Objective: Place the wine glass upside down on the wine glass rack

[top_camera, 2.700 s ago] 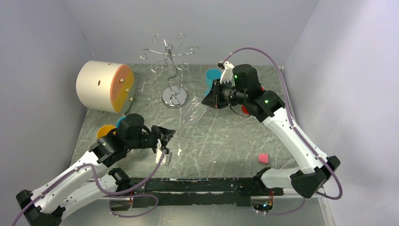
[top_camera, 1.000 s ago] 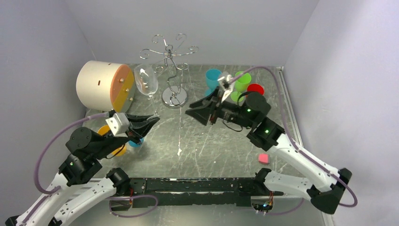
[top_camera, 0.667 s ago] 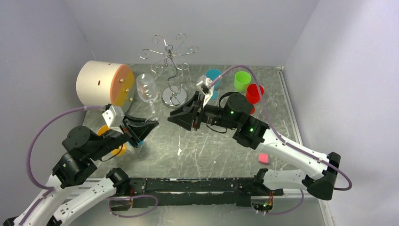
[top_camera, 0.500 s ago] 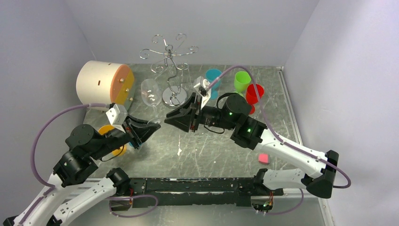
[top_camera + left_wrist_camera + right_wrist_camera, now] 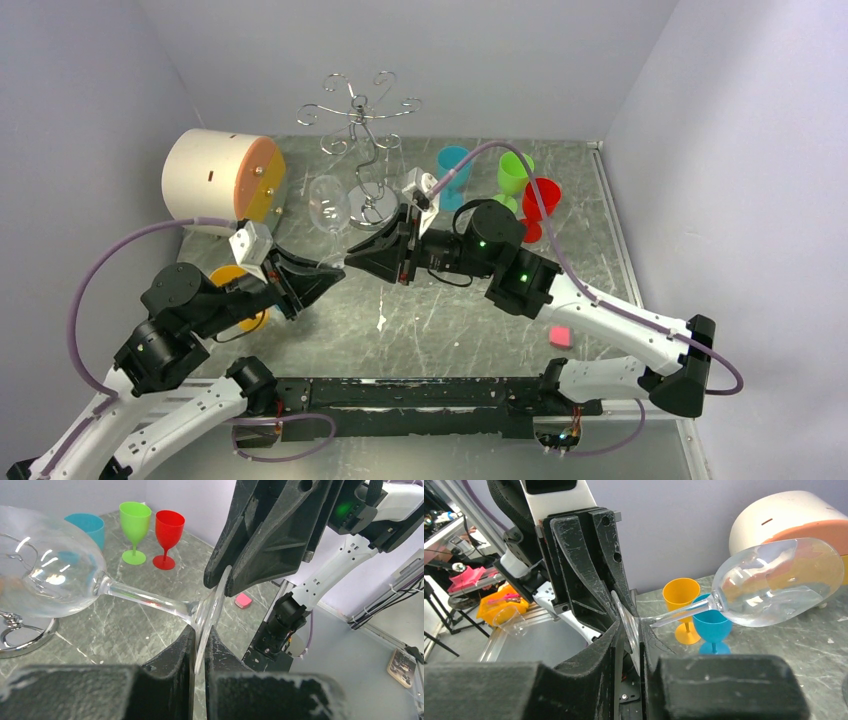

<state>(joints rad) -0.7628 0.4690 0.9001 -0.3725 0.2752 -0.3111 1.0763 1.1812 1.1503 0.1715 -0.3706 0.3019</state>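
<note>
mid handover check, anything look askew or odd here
The wine glass hangs almost sideways in mid-air, its foot pinched by the left gripper while the right gripper straddles the same foot; nothing looks broken.

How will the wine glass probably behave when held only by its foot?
The wine glass looks thin, so probably fragile under a hard squeeze. Its smooth foot may slip in the left gripper. The big bowl far out on the thin stem could lever it downward.

The left arm [image 5: 165,335] leans forward, and the left gripper [image 5: 334,272] is clamped on the foot of the wine glass [image 5: 328,203]. The right arm [image 5: 600,318] stretches leftward. The right gripper [image 5: 353,262] meets the left one tip to tip, jaws narrow around the same foot.
</note>
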